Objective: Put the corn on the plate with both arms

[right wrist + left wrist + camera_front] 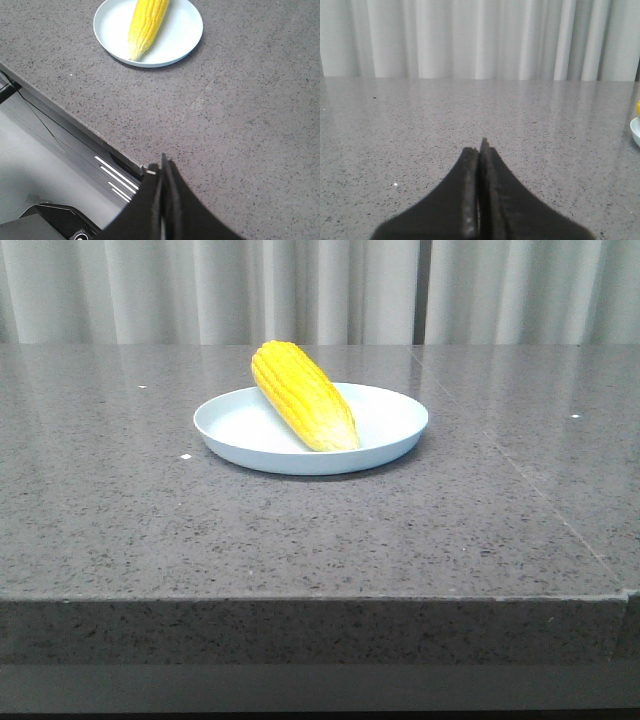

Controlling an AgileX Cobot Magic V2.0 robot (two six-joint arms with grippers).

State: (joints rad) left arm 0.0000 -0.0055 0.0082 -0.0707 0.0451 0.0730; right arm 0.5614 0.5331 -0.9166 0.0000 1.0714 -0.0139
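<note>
The yellow corn [302,395] lies on the pale blue plate [395,425] in the middle of the grey table, its paler tip toward the front. Both also show in the right wrist view, the corn [146,25] on the plate [187,30]. My left gripper [481,150] is shut and empty over bare table, well to the left of the plate, whose rim [636,131] just shows at the view's edge. My right gripper [162,167] is shut and empty above the table's front edge, far from the plate. No gripper shows in the front view.
The grey speckled table [120,510] ends in a front edge [300,598]. White curtains [200,290] hang behind it. In the right wrist view the table's edge [60,107] drops to the robot's grey base [45,165] below.
</note>
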